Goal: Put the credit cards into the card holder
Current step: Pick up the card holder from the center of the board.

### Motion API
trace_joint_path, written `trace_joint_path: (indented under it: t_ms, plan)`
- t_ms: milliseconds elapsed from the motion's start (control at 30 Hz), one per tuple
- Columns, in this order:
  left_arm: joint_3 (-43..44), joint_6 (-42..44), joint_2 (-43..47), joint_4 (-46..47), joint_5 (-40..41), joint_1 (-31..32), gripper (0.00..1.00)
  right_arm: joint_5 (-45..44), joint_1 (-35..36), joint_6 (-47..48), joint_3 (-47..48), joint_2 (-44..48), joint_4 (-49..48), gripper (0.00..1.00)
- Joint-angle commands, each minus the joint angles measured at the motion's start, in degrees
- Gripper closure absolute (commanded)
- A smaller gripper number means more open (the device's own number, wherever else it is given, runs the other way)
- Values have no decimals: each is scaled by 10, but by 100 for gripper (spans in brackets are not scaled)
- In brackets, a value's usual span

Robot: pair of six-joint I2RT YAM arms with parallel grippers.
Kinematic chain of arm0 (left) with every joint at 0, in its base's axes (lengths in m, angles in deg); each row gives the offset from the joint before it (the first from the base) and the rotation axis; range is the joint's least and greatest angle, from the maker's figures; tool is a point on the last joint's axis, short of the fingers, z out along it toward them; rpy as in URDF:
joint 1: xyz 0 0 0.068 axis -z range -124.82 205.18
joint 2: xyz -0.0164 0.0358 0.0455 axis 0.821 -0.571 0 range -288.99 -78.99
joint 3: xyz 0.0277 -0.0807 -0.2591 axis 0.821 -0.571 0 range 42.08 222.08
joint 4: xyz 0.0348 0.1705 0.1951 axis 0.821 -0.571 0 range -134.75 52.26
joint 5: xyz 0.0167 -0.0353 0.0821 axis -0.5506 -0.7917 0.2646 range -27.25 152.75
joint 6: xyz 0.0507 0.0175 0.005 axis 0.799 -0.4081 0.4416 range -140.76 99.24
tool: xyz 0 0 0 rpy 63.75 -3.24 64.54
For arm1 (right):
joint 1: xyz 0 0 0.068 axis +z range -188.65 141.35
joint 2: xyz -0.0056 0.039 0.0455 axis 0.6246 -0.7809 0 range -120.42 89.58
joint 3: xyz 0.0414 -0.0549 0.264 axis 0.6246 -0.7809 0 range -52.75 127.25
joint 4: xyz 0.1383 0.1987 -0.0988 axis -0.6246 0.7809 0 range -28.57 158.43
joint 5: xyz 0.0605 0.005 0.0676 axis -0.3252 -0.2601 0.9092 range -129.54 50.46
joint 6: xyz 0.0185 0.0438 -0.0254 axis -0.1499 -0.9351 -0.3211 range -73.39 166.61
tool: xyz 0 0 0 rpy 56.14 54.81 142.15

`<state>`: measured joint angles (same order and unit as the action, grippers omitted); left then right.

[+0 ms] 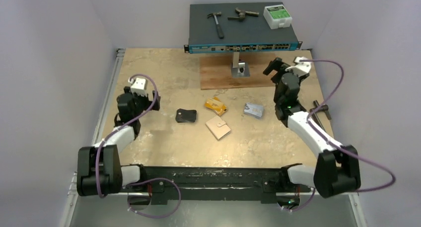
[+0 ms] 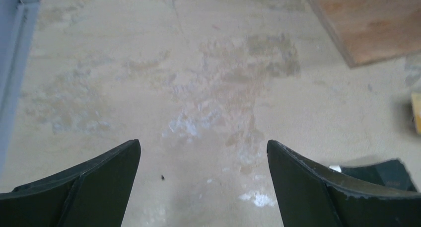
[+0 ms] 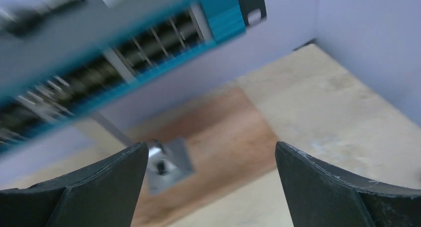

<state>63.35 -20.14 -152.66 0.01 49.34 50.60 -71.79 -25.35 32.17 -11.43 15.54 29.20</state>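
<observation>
Top external view, nearest first: the left gripper (image 2: pixel 203 143) hangs over bare table (image 1: pixel 164 142) at the left, its jaws wide apart. Just to its right lies a stack of black cards (image 1: pixel 186 115), whose corner shows in the left wrist view. The card holder (image 1: pixel 218 127) lies closed near the table's middle, touching neither gripper. Just beyond it sits a stack of orange-gold credit cards (image 1: pixel 216 106), and to the right, well apart from them, a stack of blue-grey cards (image 1: pixel 253 110). The right gripper (image 3: pixel 212 146) is raised at the far right, jaws wide apart, facing a wooden board (image 1: pixel 221 74) with a small metal stand (image 1: pixel 240 68). Farthest is a blue-fronted network switch (image 1: pixel 243 47) bearing a hammer (image 1: pixel 216 23) and a white box (image 1: pixel 277 16). The box has a green label; its print is too small to read.
</observation>
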Motion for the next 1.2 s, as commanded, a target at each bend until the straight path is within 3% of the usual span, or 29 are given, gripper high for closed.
trace_joint_path:
  t_ms: [0, 67, 133, 267, 400, 567, 867, 1000, 1167]
  plan:
    - [193, 52, 89, -369, -22, -10, 0, 124, -43, -279, 37, 88, 282, 1]
    - [243, 81, 112, -518, -25, -15, 0, 214, -45, -243, -2, 131, 251, 1]
    - [269, 106, 132, -608, -40, -21, 0, 246, -10, -224, -28, 164, 254, 1]
    - [322, 141, 148, -769, -89, -31, 2, 139, 150, -199, -38, 174, 320, 1]
    - [364, 157, 152, -883, -153, -31, 0, 131, 277, -214, -66, 131, 326, 1]
    - [362, 199, 184, -955, -217, -30, 0, 144, 335, -244, -88, 54, 296, 1]
    - [341, 239, 233, -998, -231, -28, 0, 165, 342, -241, -92, -66, 212, 10]
    - [343, 248, 223, -1006, -231, -27, 0, 189, 342, -236, -83, -115, 172, 20]
    - [340, 256, 221, -999, -227, -25, 0, 206, 342, -258, -110, -136, 131, 44]
